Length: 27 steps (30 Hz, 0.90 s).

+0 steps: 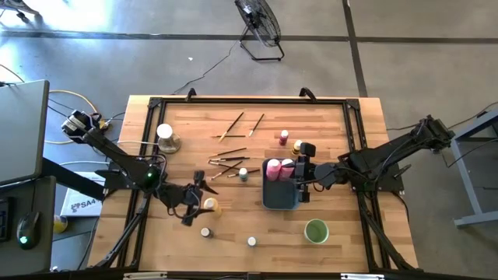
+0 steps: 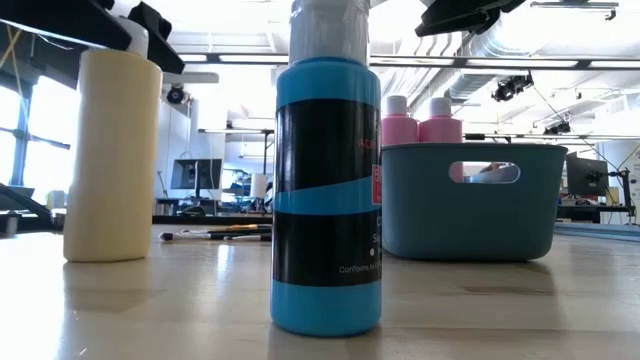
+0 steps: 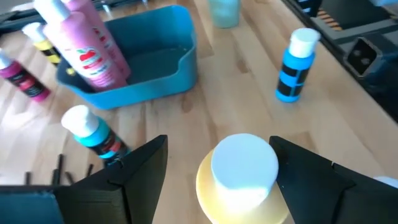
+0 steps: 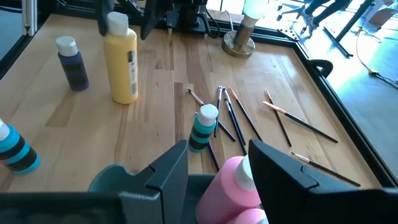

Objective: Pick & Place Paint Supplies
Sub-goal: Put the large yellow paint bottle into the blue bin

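The left gripper (image 1: 204, 201) is seen toward seven o'clock on the table (image 1: 334, 132), its fingers (image 3: 134, 171) spread wide on either side of the yellow bottle (image 1: 210, 205), whose white cap (image 3: 244, 167) sits between them with a gap on one side only; whether it touches the other finger cannot be told. The right gripper (image 1: 299, 180) is held over the three o'clock edge of the blue-grey tray (image 1: 280, 199), just right of the table's centre; its fingers (image 4: 174, 165) are parted above a pink bottle (image 4: 230, 186), and whether the bottle is pinched cannot be told. Two pink bottles (image 1: 278, 168) are stood at the twelve o'clock end of the tray. Paintbrushes (image 1: 229, 159) are scattered from the table's centre toward twelve o'clock; a small teal jar (image 1: 243, 174) is stood at their five o'clock side. Two small bottles (image 1: 289, 140) are placed at twelve o'clock of the tray; two pale-capped jars (image 1: 205, 232) (image 1: 251, 242) are set near six o'clock; a green cup (image 1: 316, 231) is stood at five o'clock of the tray. In the low view a blue bottle (image 2: 326, 190) is seen closest to the camera.
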Each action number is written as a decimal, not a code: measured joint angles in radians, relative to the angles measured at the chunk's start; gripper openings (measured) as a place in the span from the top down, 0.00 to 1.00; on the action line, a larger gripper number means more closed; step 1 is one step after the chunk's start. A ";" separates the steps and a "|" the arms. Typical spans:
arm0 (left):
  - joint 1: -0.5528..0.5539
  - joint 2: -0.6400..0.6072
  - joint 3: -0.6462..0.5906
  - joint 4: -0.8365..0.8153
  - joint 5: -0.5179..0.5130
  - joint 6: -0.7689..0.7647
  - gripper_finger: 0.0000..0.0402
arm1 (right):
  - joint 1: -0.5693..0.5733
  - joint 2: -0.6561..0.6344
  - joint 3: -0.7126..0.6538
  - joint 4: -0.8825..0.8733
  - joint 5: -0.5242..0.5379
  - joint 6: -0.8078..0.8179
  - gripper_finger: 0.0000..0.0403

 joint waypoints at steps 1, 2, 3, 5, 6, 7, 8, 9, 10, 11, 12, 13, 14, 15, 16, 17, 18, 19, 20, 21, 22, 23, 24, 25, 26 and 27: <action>0.000 -0.001 0.000 -0.001 -0.004 0.000 0.32 | 0.000 0.000 0.000 0.000 0.000 0.000 0.60; 0.000 -0.001 0.000 -0.002 -0.005 0.000 0.32 | 0.000 0.000 0.000 0.000 0.000 0.000 0.60; 0.000 -0.001 0.000 -0.003 -0.007 0.000 0.32 | 0.000 0.000 0.000 0.000 0.000 0.000 0.60; 0.000 -0.001 0.000 -0.004 -0.007 -0.002 0.32 | 0.000 0.000 0.000 0.000 0.000 0.000 0.60; 0.000 -0.001 0.000 -0.005 -0.007 -0.004 0.32 | 0.000 0.000 0.000 0.000 0.000 0.000 0.60; 0.000 -0.001 0.000 -0.005 -0.005 -0.007 0.32 | 0.000 0.000 0.000 0.000 0.000 0.000 0.60; 0.000 -0.001 0.000 -0.006 -0.001 -0.012 0.32 | 0.000 0.000 0.000 0.000 0.000 0.000 0.60; 0.000 -0.001 0.000 -0.006 0.001 -0.017 0.32 | 0.000 0.000 0.000 0.000 0.000 0.000 0.60; 0.000 -0.001 0.000 -0.007 0.001 -0.021 0.32 | 0.000 0.000 0.000 0.000 0.000 0.000 0.60; 0.000 -0.001 0.000 -0.007 0.001 -0.025 0.32 | 0.000 0.000 0.000 0.000 0.000 0.000 0.60; 0.000 -0.001 0.000 -0.007 0.001 -0.027 0.32 | 0.000 0.000 0.000 0.000 0.000 0.000 0.60; 0.000 -0.001 0.000 -0.007 0.001 -0.027 0.32 | 0.000 0.000 0.000 0.000 0.000 0.000 0.60; 0.000 -0.001 0.000 -0.007 0.001 -0.027 0.32 | 0.000 0.000 0.000 0.000 0.000 0.000 0.60; 0.000 -0.001 0.000 -0.007 0.001 -0.028 0.32 | 0.000 0.000 0.000 0.000 0.000 0.000 0.60; 0.000 -0.001 0.000 -0.007 0.001 -0.028 0.32 | 0.000 0.000 0.000 0.000 0.000 0.000 0.60; 0.000 -0.001 0.000 -0.007 0.001 -0.028 0.32 | 0.000 0.000 0.000 0.000 0.000 0.000 0.60; 0.000 -0.001 0.000 -0.007 0.001 -0.028 0.32 | 0.000 0.000 0.000 0.000 0.000 0.000 0.60; 0.000 -0.001 0.000 -0.007 0.001 -0.028 0.32 | 0.000 0.000 0.000 0.000 0.000 0.000 0.60; 0.000 -0.001 0.000 -0.008 0.001 -0.028 0.32 | 0.000 0.000 0.000 0.000 0.000 0.000 0.60; 0.000 -0.001 0.000 -0.008 0.001 -0.028 0.32 | 0.000 0.000 0.000 0.000 0.000 0.000 0.60; 0.000 -0.001 0.000 -0.008 -0.001 -0.028 0.32 | 0.000 0.000 0.000 0.000 0.000 0.000 0.60; 0.000 -0.001 0.000 -0.008 -0.002 -0.028 0.32 | 0.000 0.000 0.000 0.000 0.000 0.000 0.60; 0.000 -0.001 0.000 -0.008 -0.003 -0.028 0.32 | 0.000 0.000 0.000 0.000 0.000 0.000 0.60; 0.000 -0.001 0.000 -0.008 -0.003 -0.028 0.32 | 0.000 0.000 0.000 0.000 0.000 0.000 0.60; 0.000 -0.001 0.000 -0.008 -0.003 -0.028 0.32 | 0.000 0.000 0.000 0.000 0.000 0.000 0.60; 0.000 -0.001 0.000 -0.008 -0.003 -0.028 0.32 | 0.000 0.000 0.000 0.000 0.000 0.000 0.60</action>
